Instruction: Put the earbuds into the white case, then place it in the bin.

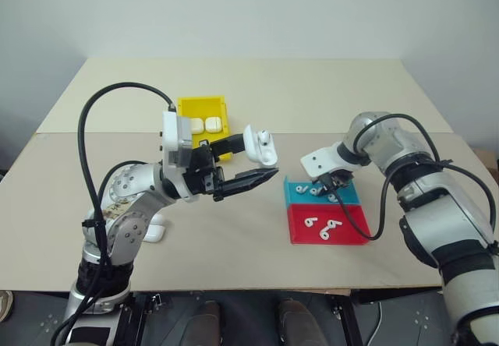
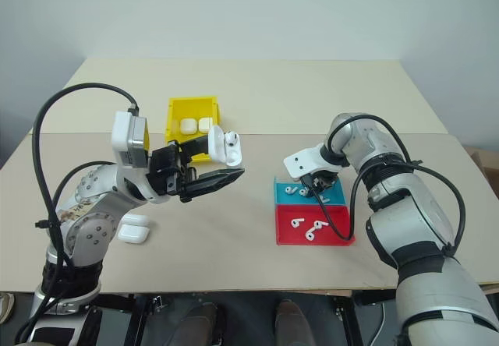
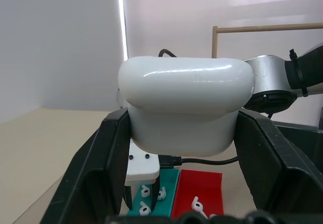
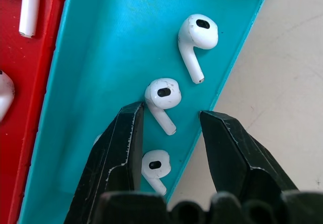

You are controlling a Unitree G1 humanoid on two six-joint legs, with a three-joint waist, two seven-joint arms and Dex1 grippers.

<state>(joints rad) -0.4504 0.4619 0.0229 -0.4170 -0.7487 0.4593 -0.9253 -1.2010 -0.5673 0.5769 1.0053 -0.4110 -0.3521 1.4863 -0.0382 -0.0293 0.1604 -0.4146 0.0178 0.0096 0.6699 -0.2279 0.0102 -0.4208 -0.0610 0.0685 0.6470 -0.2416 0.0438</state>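
Observation:
My left gripper (image 1: 253, 161) is shut on the white case (image 1: 260, 145) and holds it above the table's middle. The case's lid stands open, and one earbud (image 1: 265, 135) pokes out of it. From the left wrist the case (image 3: 184, 103) sits clamped between both black fingers. My right gripper (image 1: 334, 184) points down into the blue tray (image 1: 347, 195) and is open. Its fingers (image 4: 126, 133) straddle one earbud (image 4: 162, 95) without touching it. Two more earbuds (image 4: 197, 37) lie close by in that tray. The yellow bin (image 1: 201, 101) stands at the back left.
Two white cases (image 1: 203, 125) lie in the yellow bin. A red tray (image 1: 300, 235) holding loose earbuds (image 1: 329, 229) adjoins the blue tray's near side. Spare cases (image 2: 134, 231) rest on the table beside my left arm. Bare tabletop lies between the arms and beyond the trays.

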